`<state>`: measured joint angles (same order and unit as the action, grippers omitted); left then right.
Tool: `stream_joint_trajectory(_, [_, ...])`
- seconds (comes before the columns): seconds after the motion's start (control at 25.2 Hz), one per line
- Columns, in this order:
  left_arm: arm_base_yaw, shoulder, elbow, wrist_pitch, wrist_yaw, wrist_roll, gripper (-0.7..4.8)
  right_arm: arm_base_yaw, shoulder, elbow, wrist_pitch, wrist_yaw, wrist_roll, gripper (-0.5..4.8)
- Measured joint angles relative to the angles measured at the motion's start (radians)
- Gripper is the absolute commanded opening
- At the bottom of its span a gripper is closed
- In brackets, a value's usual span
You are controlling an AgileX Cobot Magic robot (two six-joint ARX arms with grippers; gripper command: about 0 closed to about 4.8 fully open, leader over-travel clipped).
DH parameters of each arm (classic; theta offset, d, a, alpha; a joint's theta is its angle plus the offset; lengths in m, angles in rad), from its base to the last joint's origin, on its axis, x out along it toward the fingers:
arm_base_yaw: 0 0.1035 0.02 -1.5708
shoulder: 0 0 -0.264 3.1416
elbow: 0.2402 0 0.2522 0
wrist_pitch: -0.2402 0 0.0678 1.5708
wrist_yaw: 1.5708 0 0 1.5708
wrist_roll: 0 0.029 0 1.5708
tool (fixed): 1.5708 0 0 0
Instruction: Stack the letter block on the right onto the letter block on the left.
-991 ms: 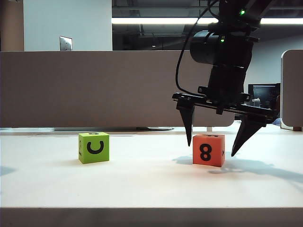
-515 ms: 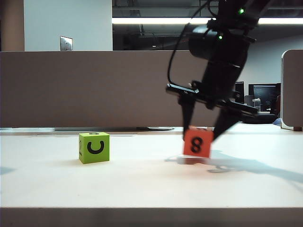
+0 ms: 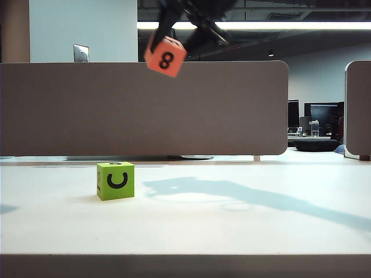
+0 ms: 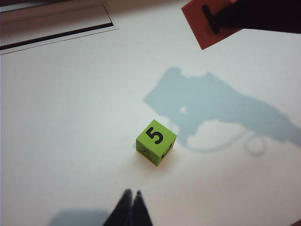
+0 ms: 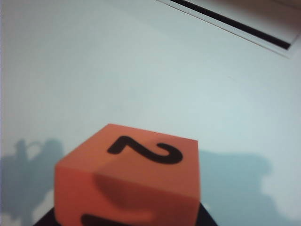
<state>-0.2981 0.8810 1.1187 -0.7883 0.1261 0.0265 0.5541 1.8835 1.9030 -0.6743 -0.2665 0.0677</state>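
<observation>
Exterior view: your right claw (image 3: 177, 35) carries the orange number cube (image 3: 166, 57) high; lower it onto the lime-green lettered cube (image 3: 115, 180). Left claw (image 4: 131, 200) clenched, idle.

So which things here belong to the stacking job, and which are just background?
Job:
- orange block, held high in the right gripper
- green block, on the table
- left gripper, shut, hovering short of the green block

Background:
- partition wall
- monitor behind it
</observation>
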Motion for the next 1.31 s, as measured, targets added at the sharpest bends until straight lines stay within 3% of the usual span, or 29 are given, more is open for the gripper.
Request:
stream_joint_trajectory(0.12, [0.000, 0.000, 0.000, -0.002, 0.000, 0.000, -0.06, 0.056, 0.100, 0.114, -0.107, 0.052, -0.092, 2.74])
stream_joint_trajectory(0.36, [0.000, 0.000, 0.000, -0.009, 0.000, 0.000, -0.06, 0.106, 0.285, 0.255, -0.338, 0.068, -0.122, 2.74])
stream_joint_trajectory(0.63, [0.000, -0.001, 0.000, -0.029, 0.000, 0.000, -0.06, 0.166, 0.308, 0.263, -0.300, 0.121, -0.195, 2.74])
stream_joint_trajectory(1.31, [0.000, -0.001, 0.000, -0.037, -0.033, 0.026, -0.06, 0.166, 0.374, 0.262, -0.280, 0.113, -0.193, 2.76])
